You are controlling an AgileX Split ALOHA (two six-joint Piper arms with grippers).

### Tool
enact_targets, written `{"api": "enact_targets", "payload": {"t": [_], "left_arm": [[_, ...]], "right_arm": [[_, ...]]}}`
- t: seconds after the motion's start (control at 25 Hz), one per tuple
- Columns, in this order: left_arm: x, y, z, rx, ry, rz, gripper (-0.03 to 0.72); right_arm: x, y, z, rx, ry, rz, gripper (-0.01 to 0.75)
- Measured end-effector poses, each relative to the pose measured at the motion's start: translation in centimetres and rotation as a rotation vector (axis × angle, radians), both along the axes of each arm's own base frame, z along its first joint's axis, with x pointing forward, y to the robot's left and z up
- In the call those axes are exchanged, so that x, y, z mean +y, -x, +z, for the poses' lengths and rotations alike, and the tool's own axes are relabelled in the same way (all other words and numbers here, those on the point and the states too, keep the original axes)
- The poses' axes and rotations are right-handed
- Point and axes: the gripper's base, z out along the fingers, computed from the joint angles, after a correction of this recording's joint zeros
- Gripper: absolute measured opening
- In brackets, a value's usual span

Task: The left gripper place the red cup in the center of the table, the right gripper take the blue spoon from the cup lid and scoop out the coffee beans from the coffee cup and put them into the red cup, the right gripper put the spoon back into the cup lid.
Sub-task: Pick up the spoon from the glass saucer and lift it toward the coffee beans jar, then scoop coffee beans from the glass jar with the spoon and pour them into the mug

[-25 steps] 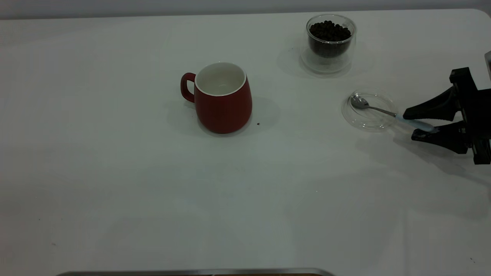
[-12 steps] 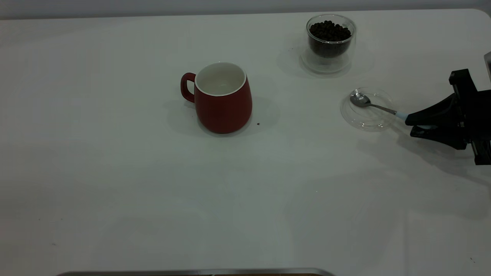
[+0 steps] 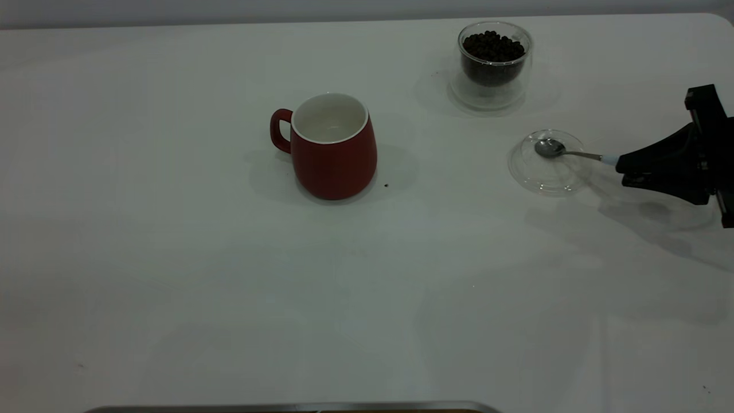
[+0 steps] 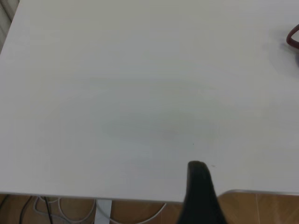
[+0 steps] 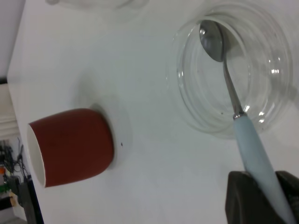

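White table [image 3: 172, 287] with a rounded far corner, seen from above, pale wall strip along the far edge. Near the middle, red cup [image 3: 332, 150], upright, white inside, nothing visible in it, loop handle turned toward the exterior view's left. One tiny dark speck [image 3: 386, 185] on the table just beside its base.

Toward the far right, coffee cup [image 3: 494, 64], clear double-walled glass, upright, filled to somewhat below the rim with coffee beans [image 3: 493, 46]. Nearer the camera and a little further right, well apart from the red cup, cup lid [image 3: 545, 163], a shallow clear disc lying flat on the table.

At the right edge, right tool [image 3: 625, 167], black, fingers pressed close together and clamped on the pale-blue handle of the blue spoon [image 3: 573, 153]. Spoon roughly level, metal bowl over the lid, handle running out past the lid's rim into the fingers. Whether the bowl touches the glass: cannot tell. From the right wrist view, same grip: blue spoon [image 5: 236, 107] handle pinched between two black fingers [image 5: 240, 200], bowl above the far inner part of the cup lid [image 5: 191, 107], red cup [image 5: 74, 145] beyond.

Left tool [image 4: 201, 196] off to the side over the table's near edge, only one dark finger in the left wrist view; open or closed, cannot tell. A sliver of the red cup [image 4: 293, 37] at that view's margin.
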Motion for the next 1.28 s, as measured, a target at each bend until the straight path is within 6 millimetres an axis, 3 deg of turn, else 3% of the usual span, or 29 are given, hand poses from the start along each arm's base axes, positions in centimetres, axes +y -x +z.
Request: {"api": "enact_targets", "payload": {"t": [0.28, 0.64, 0.8, 1.28], "left_arm": [[0.0, 0.0, 0.0, 0.000, 0.000, 0.000, 0.587], [0.0, 0.0, 0.0, 0.000, 0.000, 0.000, 0.587], [0.0, 0.0, 0.0, 0.000, 0.000, 0.000, 0.587], [0.0, 0.0, 0.0, 0.000, 0.000, 0.000, 0.587]], "right_arm": [[0.3, 0.9, 1.5, 0.006, 0.008, 0.043, 0.113], [0.6, 2.0, 6.5, -0.105, 0.055, 0.047, 0.113], [0.9, 0.9, 8.7, -0.215, 0.022, 0.010, 0.113], [4.5, -5.2, 11.4, -0.315, 0.076, 0.068, 0.113]]}}
